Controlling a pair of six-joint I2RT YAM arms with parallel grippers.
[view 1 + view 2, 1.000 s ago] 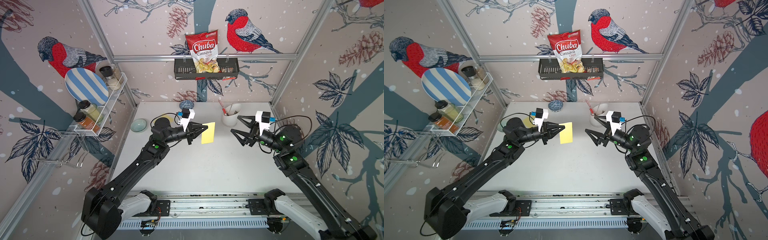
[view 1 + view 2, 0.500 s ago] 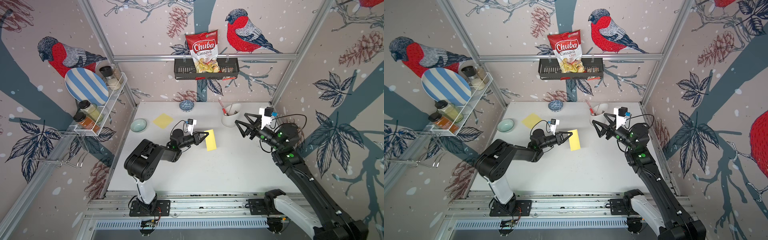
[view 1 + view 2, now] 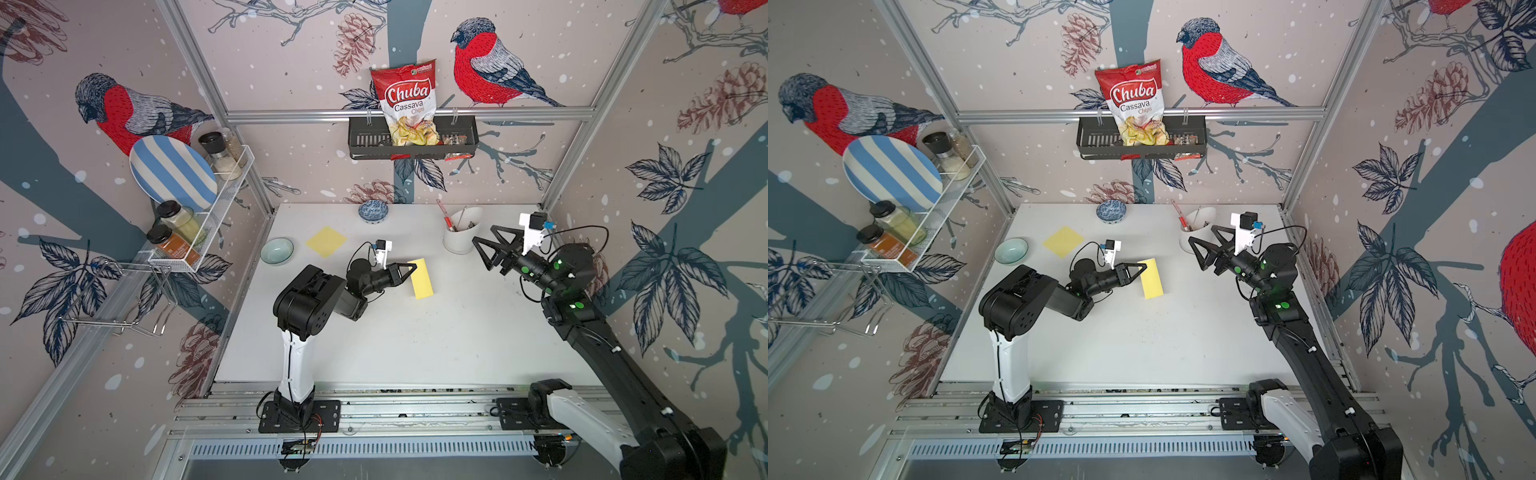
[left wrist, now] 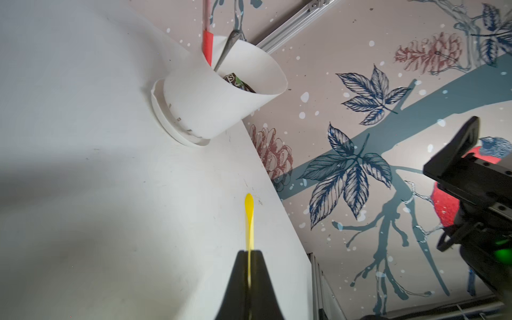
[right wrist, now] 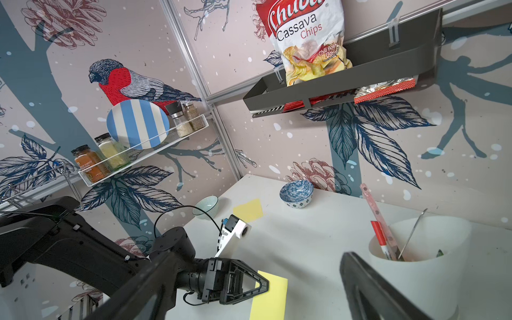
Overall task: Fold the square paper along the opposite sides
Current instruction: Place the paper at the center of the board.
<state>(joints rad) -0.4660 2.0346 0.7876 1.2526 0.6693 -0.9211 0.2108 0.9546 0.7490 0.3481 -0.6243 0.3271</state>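
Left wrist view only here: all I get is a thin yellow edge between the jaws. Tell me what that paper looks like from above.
Observer: In both top views the folded paper is a narrow yellow rectangle, and the left gripper pinches it near one end.
Operator: Report the right gripper.
Observer: The right gripper is open and empty, beside the white cup and apart from the paper.
Operator: Name any other paper on the table.
Observer: A second yellow sheet lies flat and unfolded beside the pale bowl.
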